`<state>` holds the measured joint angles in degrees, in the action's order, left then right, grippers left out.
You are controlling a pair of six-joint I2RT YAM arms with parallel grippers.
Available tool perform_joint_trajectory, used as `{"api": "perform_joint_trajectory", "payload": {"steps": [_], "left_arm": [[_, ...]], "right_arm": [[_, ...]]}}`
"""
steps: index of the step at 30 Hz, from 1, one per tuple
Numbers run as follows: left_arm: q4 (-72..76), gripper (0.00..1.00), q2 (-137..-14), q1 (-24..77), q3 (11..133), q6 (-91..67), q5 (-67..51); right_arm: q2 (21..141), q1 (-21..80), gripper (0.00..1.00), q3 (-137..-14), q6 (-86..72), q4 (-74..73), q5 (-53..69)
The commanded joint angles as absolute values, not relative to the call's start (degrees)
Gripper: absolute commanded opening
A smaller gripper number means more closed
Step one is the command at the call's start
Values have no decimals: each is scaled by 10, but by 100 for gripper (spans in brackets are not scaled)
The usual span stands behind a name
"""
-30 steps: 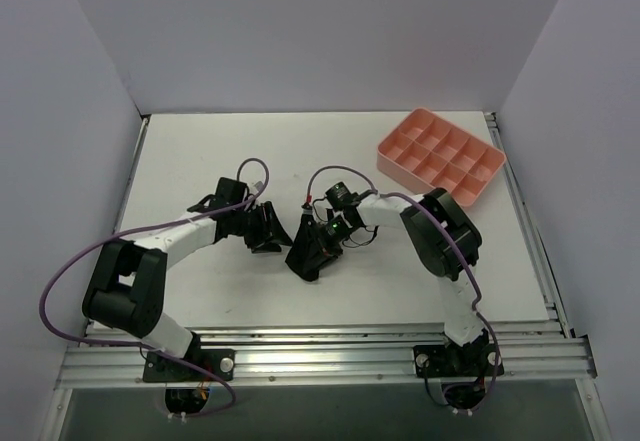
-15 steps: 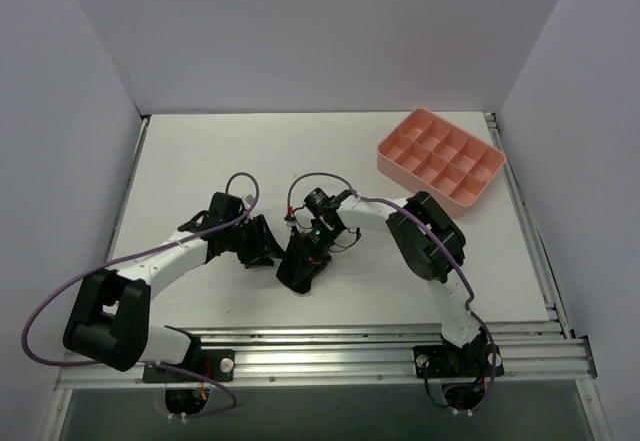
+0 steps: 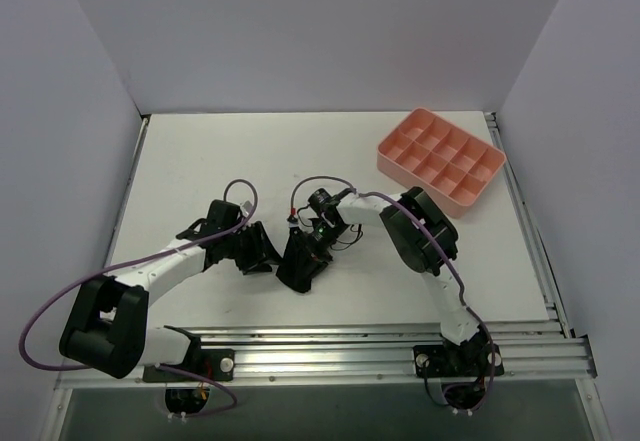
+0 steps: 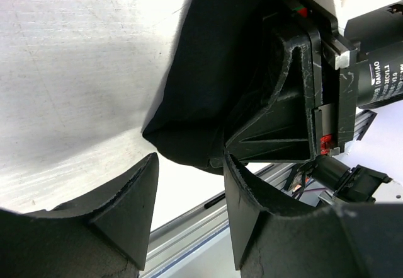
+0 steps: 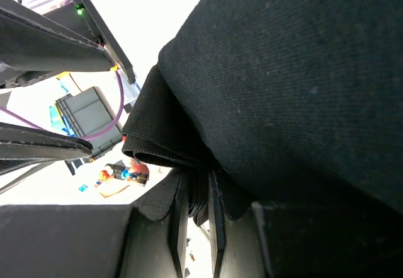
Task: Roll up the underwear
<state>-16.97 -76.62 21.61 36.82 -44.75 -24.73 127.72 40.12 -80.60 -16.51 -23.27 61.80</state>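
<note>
The underwear (image 3: 298,265) is a black fabric bundle in the middle of the table, folded over itself. My right gripper (image 3: 310,245) is shut on a folded edge of it; the right wrist view shows layers of the underwear (image 5: 289,82) pinched between the two fingers (image 5: 178,227), with the rest draped over them. My left gripper (image 3: 268,253) sits just left of the bundle. In the left wrist view its jaws stand open and empty (image 4: 189,190), and the underwear (image 4: 208,89) lies just beyond the fingertips, beside the right gripper's body (image 4: 296,101).
A pink compartment tray (image 3: 441,156) stands at the back right. The metal rail (image 3: 320,346) runs along the near table edge. Purple cables loop off both arms.
Both grippers and the underwear have shifted left and toward the near edge. The left gripper is still by the bundle's left side.
</note>
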Motion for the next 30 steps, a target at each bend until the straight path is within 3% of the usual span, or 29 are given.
{"api": "perform_joint_trajectory", "payload": {"steps": [1,18,26,30], "left_arm": [[-109,53,-761,218,363,-439,-269],[-9,48,-723,219,343,-335,-315],[-16,48,-718,229,320,-344,-298],[41,56,-709,245,284,-403,-291]], "right_arm": [[1303,396,0,-807,-142,-250,554],[1304,388,0,-800,-155,-244,586],[1258,388,0,-728,-189,-208,567],[1259,388,0,-738,-191,-207,563]]}}
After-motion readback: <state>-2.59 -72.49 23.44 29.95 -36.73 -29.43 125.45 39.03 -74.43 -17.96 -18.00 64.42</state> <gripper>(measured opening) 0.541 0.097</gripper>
